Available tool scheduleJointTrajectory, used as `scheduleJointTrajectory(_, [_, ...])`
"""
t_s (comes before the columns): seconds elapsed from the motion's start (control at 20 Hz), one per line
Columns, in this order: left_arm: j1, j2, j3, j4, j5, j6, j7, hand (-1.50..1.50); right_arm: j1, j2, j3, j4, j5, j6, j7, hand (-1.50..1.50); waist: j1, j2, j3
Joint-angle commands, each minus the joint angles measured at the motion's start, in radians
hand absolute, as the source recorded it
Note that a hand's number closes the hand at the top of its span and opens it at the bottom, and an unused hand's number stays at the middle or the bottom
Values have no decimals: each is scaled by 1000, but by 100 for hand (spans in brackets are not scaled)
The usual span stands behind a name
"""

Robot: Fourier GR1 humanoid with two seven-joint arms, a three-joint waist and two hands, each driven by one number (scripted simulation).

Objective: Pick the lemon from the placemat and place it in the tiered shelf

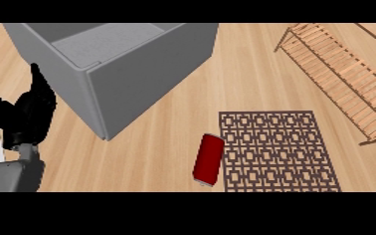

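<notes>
The brown patterned placemat (277, 150) lies flat on the wooden counter at the lower right. No lemon shows on it or anywhere else in the head view. The wooden slatted tiered shelf (335, 74) runs diagonally along the upper right, apart from the mat. My left hand (26, 113) rests at the left edge with fingers straight and pointing up, holding nothing. It is far from both the mat and the shelf. My right hand does not appear.
A large grey open-topped box (129, 67) fills the upper left, close beside my left hand. A red cylinder (209, 159) lies on its side against the placemat's left edge. Bare wood lies between the box and the shelf.
</notes>
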Motion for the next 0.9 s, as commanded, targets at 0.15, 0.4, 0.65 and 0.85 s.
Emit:
scheduleJointTrajectory(0.15, [-63,-48,-58,-7,3,-40,-11,0,67,-123,-169,190,-98,-2,-210,150,-3,6,-2])
scheduleJointTrajectory(0.4, [-54,-25,-45,-27,22,-79,14,0,90,-194,-205,392,-77,-49,-399,150,7,8,-2])
scheduleJointTrajectory(0.65, [-83,-98,-84,29,-47,-11,-20,0,64,-234,-190,454,-77,-68,-400,150,0,7,-3])
scheduleJointTrajectory(0.85, [-94,-33,-40,-31,13,-77,60,0,95,-260,-198,571,-55,-108,-521,150,8,7,-2])
